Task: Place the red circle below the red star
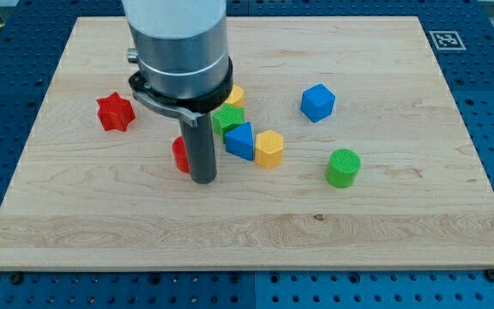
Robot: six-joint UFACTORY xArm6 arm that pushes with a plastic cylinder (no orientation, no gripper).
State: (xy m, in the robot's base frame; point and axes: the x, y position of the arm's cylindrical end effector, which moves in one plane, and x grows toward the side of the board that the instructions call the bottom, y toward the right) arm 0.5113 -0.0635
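The red star (115, 112) lies on the wooden board at the view's left. The red circle (180, 154) is below and to the right of the star, mostly hidden behind my rod. My tip (203, 179) rests on the board, touching or nearly touching the red circle's right side. The rod's body and the arm's grey housing hide the area above the circle.
A green block (228, 118), a blue triangle-like block (240, 141) and a yellow hexagon (268, 148) cluster right of the rod. Another yellow block (235, 94) peeks from behind the housing. A blue cube (317, 102) and a green cylinder (343, 167) lie further right.
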